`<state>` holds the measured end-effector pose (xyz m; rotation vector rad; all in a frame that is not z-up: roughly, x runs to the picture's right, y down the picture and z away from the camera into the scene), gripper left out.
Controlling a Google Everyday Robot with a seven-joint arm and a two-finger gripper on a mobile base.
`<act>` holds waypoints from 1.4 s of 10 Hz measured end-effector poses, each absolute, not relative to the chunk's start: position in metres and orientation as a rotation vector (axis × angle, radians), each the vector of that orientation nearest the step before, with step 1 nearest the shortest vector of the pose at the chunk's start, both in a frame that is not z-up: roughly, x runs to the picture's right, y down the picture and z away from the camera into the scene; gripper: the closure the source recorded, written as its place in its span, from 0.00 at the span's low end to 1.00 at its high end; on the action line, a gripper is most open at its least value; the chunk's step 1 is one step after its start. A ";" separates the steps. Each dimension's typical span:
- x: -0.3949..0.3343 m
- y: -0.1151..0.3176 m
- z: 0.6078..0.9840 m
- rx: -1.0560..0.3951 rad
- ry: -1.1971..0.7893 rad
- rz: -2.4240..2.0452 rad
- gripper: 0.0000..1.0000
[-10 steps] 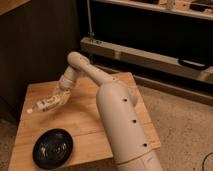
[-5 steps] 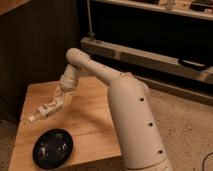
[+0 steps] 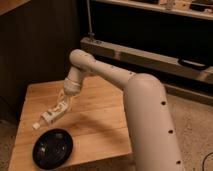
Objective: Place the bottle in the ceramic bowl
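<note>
Now grips the bottle [image 3: 50, 117] by its upper right end, with the gripper [image 3: 60, 108] fingers closed on it. Holds it tilted, cap end lowest and pointing left, over the left part of the wooden table [image 3: 100, 125]. Hangs near the bowl [image 3: 52, 148] but apart from it, above its far rim as seen from the camera. Sits black and glossy at the table's front left corner, nothing inside. Reaches in from the right with the pale arm [image 3: 145, 115], bent above the table's back half. Backs onto dark shelving [image 3: 150, 30], with speckled floor [image 3: 195, 125] to the right.
</note>
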<state>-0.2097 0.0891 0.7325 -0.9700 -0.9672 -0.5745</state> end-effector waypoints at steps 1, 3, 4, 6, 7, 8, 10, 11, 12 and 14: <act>-0.210 0.093 0.727 -0.967 -0.970 -0.590 1.00; -0.215 0.104 0.716 -0.959 -0.973 -0.635 1.00; -0.217 0.108 0.713 -0.958 -0.973 -0.652 1.00; -0.220 0.117 0.707 -0.958 -0.975 -0.688 1.00; -0.221 0.122 0.704 -0.959 -0.978 -0.708 1.00; -0.223 0.124 0.703 -0.960 -0.983 -0.718 1.00; -0.224 0.132 0.698 -0.983 -0.998 -0.744 1.00; -0.225 0.137 0.697 -0.998 -1.006 -0.758 1.00; -0.227 0.144 0.696 -1.014 -1.012 -0.776 1.00; -0.230 0.155 0.696 -1.030 -1.002 -0.817 1.00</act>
